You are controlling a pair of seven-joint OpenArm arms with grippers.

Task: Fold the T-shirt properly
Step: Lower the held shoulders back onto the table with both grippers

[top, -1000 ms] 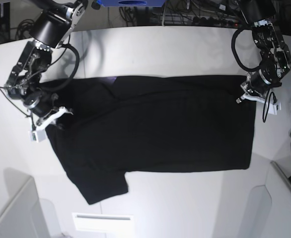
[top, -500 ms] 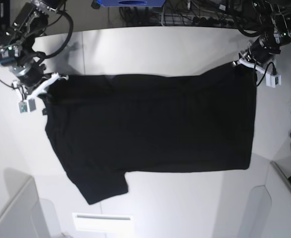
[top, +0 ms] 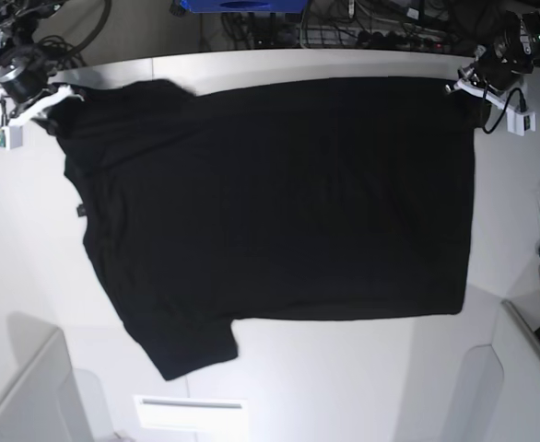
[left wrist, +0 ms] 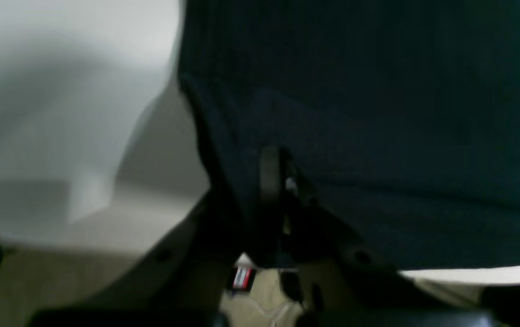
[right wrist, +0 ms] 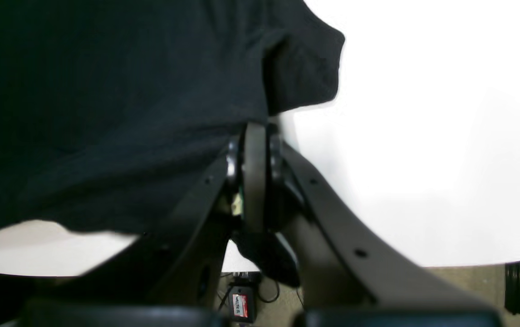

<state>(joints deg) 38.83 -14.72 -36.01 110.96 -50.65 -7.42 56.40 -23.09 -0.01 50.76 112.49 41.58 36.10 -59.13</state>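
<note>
Two claws clamp T-shirt [top: 279, 198] far corners: left claw [top: 466, 83], right claw [top: 44, 99]. Black cloth spread across white tabletop [top: 362, 378], plain side up.

Both arms are black metal, looped with black cables. The right gripper [top: 53, 95] at far left and the left gripper [top: 465, 81] at far right have dark fingers. Up close, their dark finger brackets show small round holes.

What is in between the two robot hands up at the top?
Only the black T-shirt. In the base view its top edge stretches from the right gripper across to the left gripper. Both are shut on its corners, nothing else lies between.
</note>
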